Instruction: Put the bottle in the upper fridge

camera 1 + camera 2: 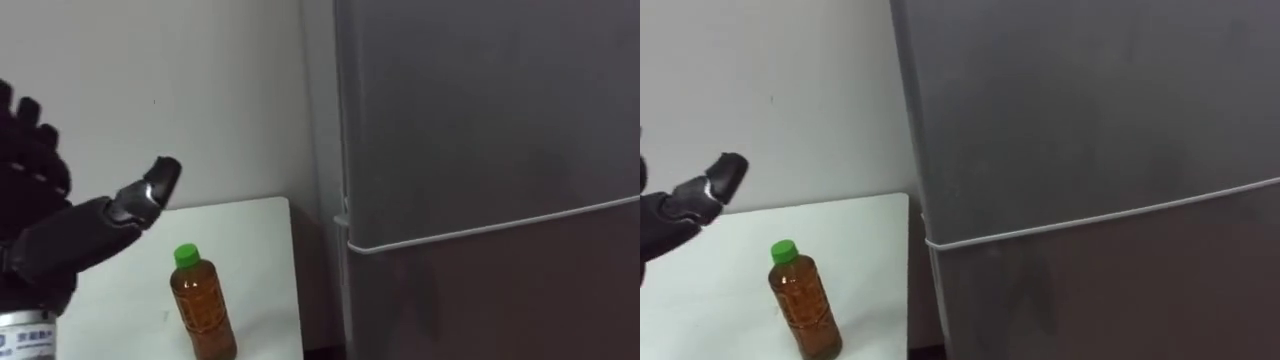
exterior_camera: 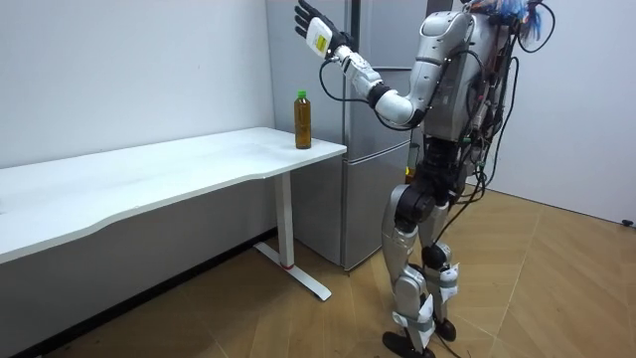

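Note:
A bottle (image 1: 203,304) of amber drink with a green cap stands upright near the white table's right end, also in the room view as the bottle (image 2: 303,120) and in the right eye view as the bottle (image 1: 804,303). My left hand (image 1: 45,225) is raised above and to the left of it, open, fingers spread, thumb (image 1: 702,196) pointing toward the fridge, not touching the bottle. The grey fridge (image 1: 490,150) stands to the right with both doors closed; a pale seam (image 1: 490,228) divides the upper door from the lower one.
The white table (image 2: 169,174) runs along the wall, its end close to the fridge (image 2: 368,129). I stand on the wooden floor facing the fridge, just past the table's end. A narrow gap separates table and fridge.

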`<state>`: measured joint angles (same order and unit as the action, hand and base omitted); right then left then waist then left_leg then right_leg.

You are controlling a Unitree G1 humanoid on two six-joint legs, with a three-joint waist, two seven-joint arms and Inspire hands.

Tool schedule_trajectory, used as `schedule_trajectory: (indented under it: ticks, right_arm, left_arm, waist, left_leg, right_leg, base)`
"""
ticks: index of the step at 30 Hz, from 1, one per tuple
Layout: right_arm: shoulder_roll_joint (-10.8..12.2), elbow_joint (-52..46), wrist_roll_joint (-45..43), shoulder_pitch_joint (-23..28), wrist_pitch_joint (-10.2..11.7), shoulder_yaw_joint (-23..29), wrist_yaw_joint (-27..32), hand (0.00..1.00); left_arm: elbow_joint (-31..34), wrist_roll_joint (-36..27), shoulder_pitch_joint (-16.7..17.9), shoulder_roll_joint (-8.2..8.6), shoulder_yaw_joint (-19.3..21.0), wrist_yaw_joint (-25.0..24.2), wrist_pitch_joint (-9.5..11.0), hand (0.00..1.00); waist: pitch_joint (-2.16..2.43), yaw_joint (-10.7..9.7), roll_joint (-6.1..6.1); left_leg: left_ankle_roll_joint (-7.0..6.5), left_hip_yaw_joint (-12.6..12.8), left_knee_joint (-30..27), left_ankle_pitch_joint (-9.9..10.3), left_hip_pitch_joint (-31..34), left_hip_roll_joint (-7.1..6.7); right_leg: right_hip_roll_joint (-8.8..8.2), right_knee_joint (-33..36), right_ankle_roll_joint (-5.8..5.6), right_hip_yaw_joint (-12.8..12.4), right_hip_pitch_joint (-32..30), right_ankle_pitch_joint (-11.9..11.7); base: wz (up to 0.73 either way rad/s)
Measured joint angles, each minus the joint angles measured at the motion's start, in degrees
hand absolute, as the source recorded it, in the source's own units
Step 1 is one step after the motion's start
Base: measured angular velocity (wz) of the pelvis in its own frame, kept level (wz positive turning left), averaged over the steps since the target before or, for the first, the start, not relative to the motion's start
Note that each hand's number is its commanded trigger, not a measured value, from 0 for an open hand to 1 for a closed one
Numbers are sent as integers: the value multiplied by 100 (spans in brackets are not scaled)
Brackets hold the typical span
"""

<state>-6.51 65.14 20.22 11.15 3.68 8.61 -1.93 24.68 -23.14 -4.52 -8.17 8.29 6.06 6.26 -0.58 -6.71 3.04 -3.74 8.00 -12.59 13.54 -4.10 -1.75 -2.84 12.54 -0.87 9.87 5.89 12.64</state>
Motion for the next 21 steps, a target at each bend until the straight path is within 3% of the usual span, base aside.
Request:
schedule_trajectory:
  ticks: [8,15,21]
  right_arm:
    - [-59,126,-18,-208,-16,-296,-15,0]
    - [-60,244,28,-366,-199,-293,-12,0]
    - [-68,442,88,-491,-198,-295,-13,0]
  left_arm:
    - [0,-111,-43,-1,-607,-785,-331,0]
    - [2,-385,-263,-1,-974,-1245,-615,0]
    - [6,-429,-384,12,-1195,-1447,-642,0]
  waist:
    - [3,-122,-25]
    - [17,-276,-37]
    - [35,-408,-10]
  left_leg:
    - [-15,8,-26,-12,46,7]
    - [-15,6,-21,-12,73,4]
    - [-13,-9,-3,-12,79,8]
  right_leg:
    - [19,2,7,-35,-112,-3]
    - [36,-83,5,-40,-93,-11]
    - [46,-110,7,-37,-87,-17]
  base:
    - [0]
    - [0]
    - [0]
